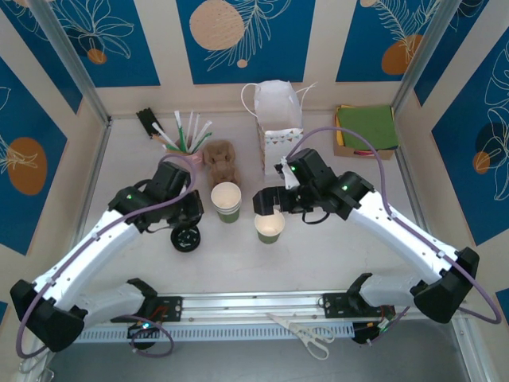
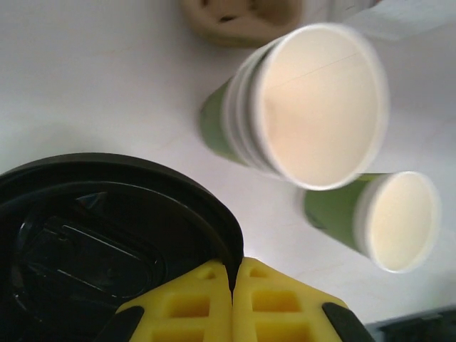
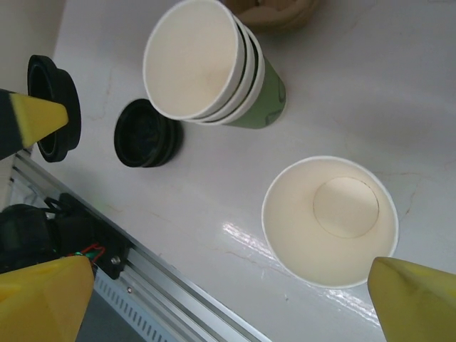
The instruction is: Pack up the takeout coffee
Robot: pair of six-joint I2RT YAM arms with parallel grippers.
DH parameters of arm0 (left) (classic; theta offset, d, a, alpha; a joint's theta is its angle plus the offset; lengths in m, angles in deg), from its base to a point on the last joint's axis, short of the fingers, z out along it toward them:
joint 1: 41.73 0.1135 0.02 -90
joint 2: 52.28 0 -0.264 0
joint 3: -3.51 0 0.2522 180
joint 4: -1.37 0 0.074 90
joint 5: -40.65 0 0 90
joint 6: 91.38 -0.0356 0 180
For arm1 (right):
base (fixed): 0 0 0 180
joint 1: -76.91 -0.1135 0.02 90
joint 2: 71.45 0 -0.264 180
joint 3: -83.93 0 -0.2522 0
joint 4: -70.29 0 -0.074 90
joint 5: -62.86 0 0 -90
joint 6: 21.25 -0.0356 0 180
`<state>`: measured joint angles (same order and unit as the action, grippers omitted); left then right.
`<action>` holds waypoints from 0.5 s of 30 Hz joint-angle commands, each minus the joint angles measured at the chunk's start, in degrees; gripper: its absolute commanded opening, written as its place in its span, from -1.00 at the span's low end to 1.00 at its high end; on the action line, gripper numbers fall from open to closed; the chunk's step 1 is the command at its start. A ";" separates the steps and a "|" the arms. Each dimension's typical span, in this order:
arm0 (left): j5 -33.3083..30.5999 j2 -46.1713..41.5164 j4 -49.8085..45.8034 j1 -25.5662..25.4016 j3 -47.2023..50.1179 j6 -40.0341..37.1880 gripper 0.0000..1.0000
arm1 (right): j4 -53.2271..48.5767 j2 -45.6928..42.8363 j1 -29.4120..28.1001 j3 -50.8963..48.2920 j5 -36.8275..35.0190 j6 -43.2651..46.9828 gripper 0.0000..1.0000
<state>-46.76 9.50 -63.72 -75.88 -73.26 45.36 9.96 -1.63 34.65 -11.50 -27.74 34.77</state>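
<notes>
The takeout coffee is a small olive-green paper cup point(image 1: 270, 227), cream inside, standing open with no lid on it near the table's middle point(image 3: 329, 221). My right gripper point(image 1: 272, 205) hovers above it, open, its yellow fingers wide apart on either side point(image 3: 228, 271). Left of the cups, my left gripper point(image 1: 189, 221) is shut on the rim of a round black plastic lid point(image 2: 107, 235), its yellow pads pinching the edge point(image 2: 233, 269). That held lid point(image 3: 55, 107) stands on edge at the left of the right wrist view. The open cup point(image 2: 385, 221) is to the right of the held lid.
A stack of lidless green cups point(image 1: 226, 200) stands between the arms. Another black lid point(image 3: 148, 135) lies on the table. A white paper bag point(image 1: 276, 119) stands at the back, straws point(image 1: 184, 131) and a brown carrier point(image 1: 223, 161) to its left, green napkins point(image 1: 366, 127) right. Scissors point(image 1: 306, 334) lie by the rail.
</notes>
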 commanded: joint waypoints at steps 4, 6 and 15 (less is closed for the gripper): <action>7.10 -1.34 5.56 -0.57 -5.88 2.41 -0.95 | 4.12 -3.25 1.45 -0.11 4.67 -1.61 0.98; 9.10 -1.45 8.21 -0.55 -6.54 3.33 -0.95 | 5.11 -3.78 1.89 0.03 5.95 -1.87 0.98; 17.98 -0.75 21.71 -0.56 -8.63 8.53 -0.95 | 14.95 -5.26 6.56 -0.73 20.67 -6.04 0.98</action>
<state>-33.64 8.80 -48.82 -75.88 -79.46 51.16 19.36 -5.59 39.56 -11.64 -15.28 31.49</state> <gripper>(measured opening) 0.043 0.991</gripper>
